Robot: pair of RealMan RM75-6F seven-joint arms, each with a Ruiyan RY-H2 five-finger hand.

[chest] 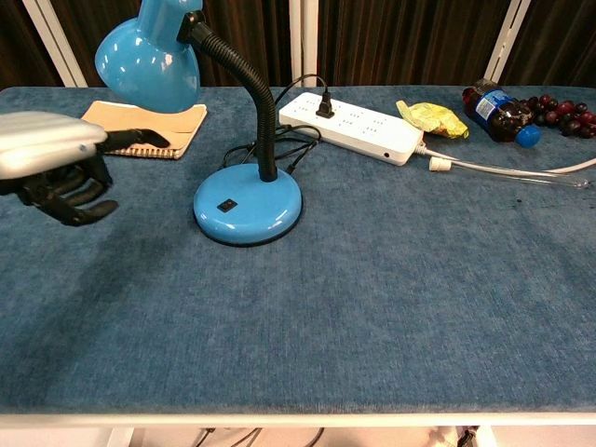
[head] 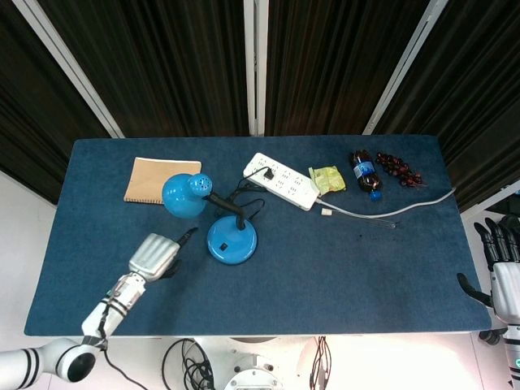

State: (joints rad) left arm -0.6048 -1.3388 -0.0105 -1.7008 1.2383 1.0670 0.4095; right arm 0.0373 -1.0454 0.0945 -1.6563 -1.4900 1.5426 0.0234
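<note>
A blue desk lamp stands left of the table's middle, with its round base, a black gooseneck and its shade. A small black switch sits on the base. My left hand hovers left of the base, clear of it. One finger points toward the lamp, the rest are curled in, and it holds nothing. My right hand hangs off the table's right edge with its fingers spread and nothing in it.
A tan notebook lies behind the lamp shade. A white power strip, a yellow packet, a dark bottle, grapes and a white cable lie along the back right.
</note>
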